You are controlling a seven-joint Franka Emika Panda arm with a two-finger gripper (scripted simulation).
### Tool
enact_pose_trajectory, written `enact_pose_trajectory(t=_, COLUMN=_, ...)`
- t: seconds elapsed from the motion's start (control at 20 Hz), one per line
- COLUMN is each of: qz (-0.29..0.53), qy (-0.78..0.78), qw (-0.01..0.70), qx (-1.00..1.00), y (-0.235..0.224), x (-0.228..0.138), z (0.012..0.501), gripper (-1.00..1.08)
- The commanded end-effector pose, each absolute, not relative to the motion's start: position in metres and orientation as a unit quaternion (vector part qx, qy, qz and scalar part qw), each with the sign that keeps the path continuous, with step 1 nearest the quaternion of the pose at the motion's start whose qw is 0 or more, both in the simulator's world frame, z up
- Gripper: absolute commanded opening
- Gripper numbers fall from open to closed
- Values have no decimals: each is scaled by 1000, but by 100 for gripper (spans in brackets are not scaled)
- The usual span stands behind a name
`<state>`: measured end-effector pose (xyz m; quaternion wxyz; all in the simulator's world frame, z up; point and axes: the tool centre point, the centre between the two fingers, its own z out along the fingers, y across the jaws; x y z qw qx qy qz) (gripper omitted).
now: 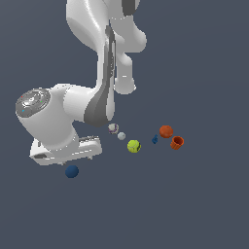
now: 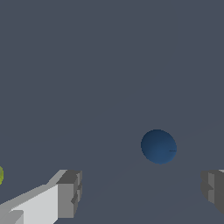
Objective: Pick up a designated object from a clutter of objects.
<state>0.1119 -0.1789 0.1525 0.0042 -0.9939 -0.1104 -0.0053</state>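
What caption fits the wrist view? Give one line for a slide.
Open end effector fingers flank bare floor, navy-blue ball just beyond them, ungrasped.

On a plain slate-grey floor (image 1: 209,204) sit a dark navy ball (image 1: 72,171), a yellow-green tennis ball (image 1: 133,146), an orange ball (image 1: 166,131), an orange-red cup (image 1: 177,142), a tiny blue piece (image 1: 154,140) and two whitish-grey balls (image 1: 113,128), beside a white and grey arm (image 1: 97,97).
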Motion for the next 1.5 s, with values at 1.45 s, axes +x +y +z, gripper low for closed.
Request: enact_pose_trajectory(t=1.45, qz=0, qy=-138, qw=0, qx=-990, y=-237, x=113, z=32, gripper=100)
